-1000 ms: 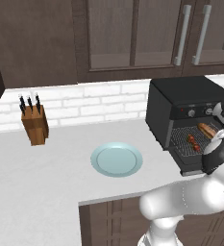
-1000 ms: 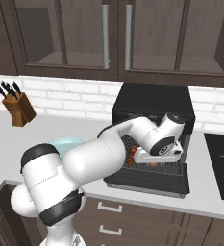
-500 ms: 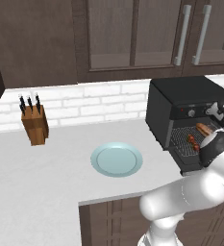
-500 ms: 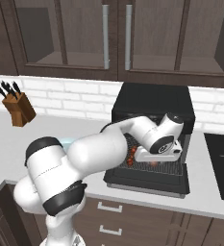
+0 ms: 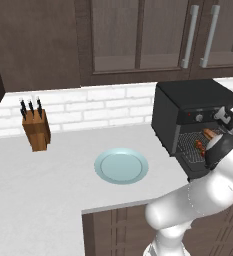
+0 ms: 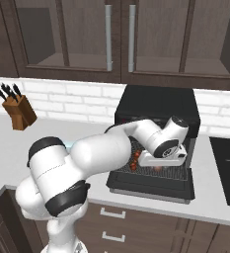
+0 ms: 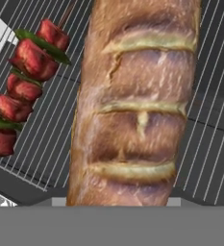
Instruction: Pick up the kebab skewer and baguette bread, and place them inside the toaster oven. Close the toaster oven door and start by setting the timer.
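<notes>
Baguette bread (image 7: 135, 110) lying lengthwise on the wire rack (image 7: 214, 144) inside the toaster oven (image 6: 158, 106), kebab skewer (image 7: 24, 81) just beside it. Probably light, crusty and stiff; best pinched across the narrow middle. Skewer thin, likely to roll; better taken around a chunk. Claw (image 6: 161, 157) low over the rack, spread or pinching impossible to tell. Door dropped open. No readable writing anywhere. Plate (image 5: 121, 165) on tabletop (image 5: 48, 185).

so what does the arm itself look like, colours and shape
The arm is glossy white, built of fat rounded segments with dark grey to black bands at the joints. The wrist ends in a white cylinder with a round dark cap bearing a small light mark, over a flat white block. No cables show. The pincer's fingers cannot be made out.
</notes>
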